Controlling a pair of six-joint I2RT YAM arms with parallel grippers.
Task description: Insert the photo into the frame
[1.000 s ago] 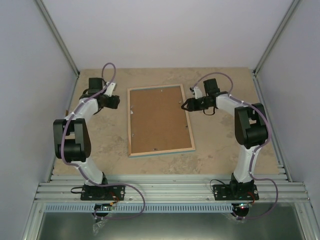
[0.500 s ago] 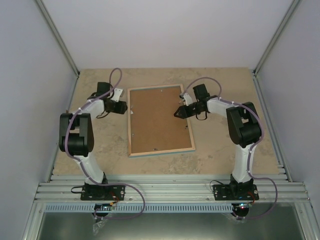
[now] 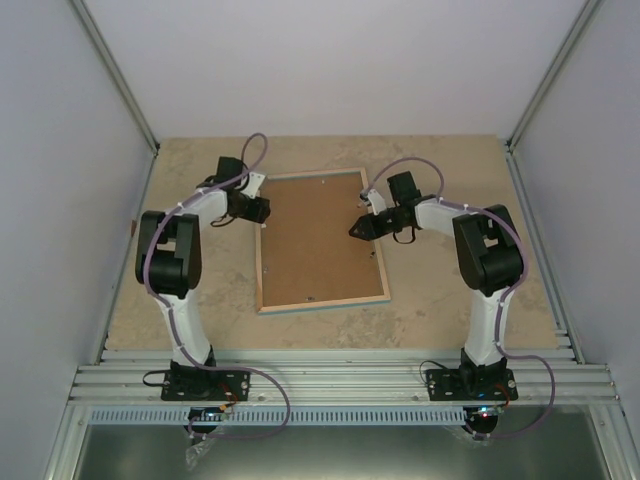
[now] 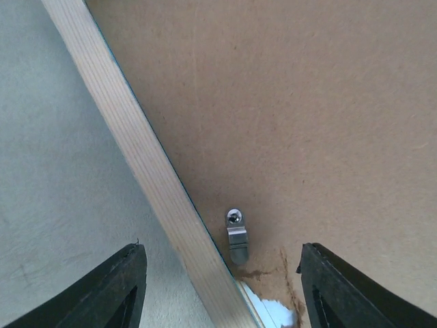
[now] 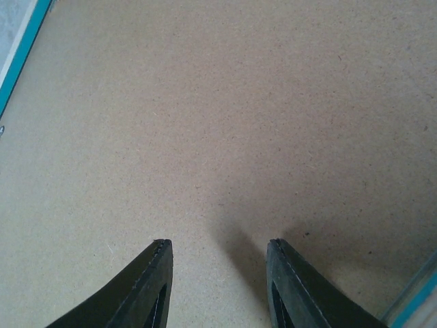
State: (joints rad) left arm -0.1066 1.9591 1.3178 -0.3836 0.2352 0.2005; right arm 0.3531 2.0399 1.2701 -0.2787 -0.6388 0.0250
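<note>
The frame (image 3: pixel 325 302) lies face down on the table, its light wood back up, with the brown backing board (image 3: pixel 318 240) set in it. The photo is hidden. My left gripper (image 3: pixel 262 212) is open at the frame's left rail near the far end. In the left wrist view its jaws (image 4: pixel 220 247) straddle the wood rail (image 4: pixel 130 143) and a small metal clip (image 4: pixel 236 239) on the board. My right gripper (image 3: pixel 357 230) is open over the board by the right rail. In the right wrist view its jaws (image 5: pixel 217 242) hold nothing, just above the board (image 5: pixel 218 102).
A torn patch in the board by the clip shows something white (image 4: pixel 273 311) underneath. The frame's blue edge (image 5: pixel 24 48) shows at the far left of the right wrist view. Beige tabletop (image 3: pixel 450 300) surrounds the frame, with white walls on three sides.
Both arms have swung inward. The left gripper moved right from the bare table to the frame's left rail. The right gripper moved left onto the board and its jaws narrowed.
</note>
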